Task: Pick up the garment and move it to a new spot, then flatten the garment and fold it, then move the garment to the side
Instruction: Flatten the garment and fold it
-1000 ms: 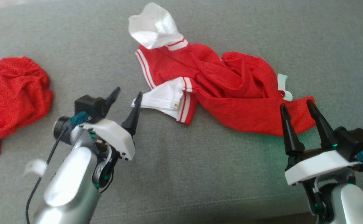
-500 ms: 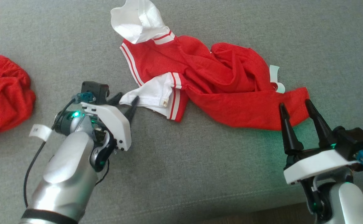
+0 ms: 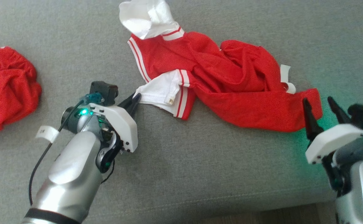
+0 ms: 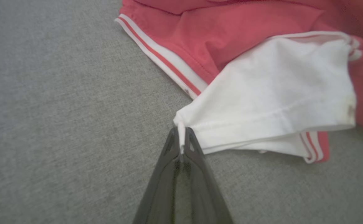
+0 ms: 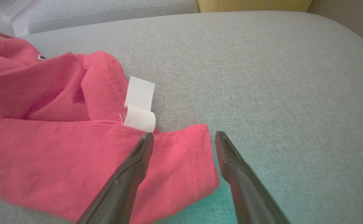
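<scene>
The garment [image 3: 228, 84] is a crumpled red top with white sleeves and red-and-white striped trim, lying on a grey cushion [image 3: 200, 174]. My left gripper [image 3: 134, 101] is shut on the corner of its near white sleeve [image 3: 159, 93]; the left wrist view shows the white hem [image 4: 262, 102] pinched between the closed fingertips of that gripper [image 4: 181, 140]. My right gripper [image 3: 319, 104] stands open at the garment's right red corner [image 3: 309, 102]. In the right wrist view that gripper [image 5: 184, 140] straddles the red hem corner [image 5: 184, 161], just below a white label [image 5: 139, 105].
A second red cloth [image 3: 7, 84] lies bunched at the far left of the cushion. The cushion's front edge [image 3: 262, 214] runs along the bottom of the head view. In the right wrist view a yellow cushion [image 5: 253, 4] sits at the back.
My left gripper moved forward to the white sleeve corner and closed on it. My right gripper shifted right, still open. The head camera also shifted.
</scene>
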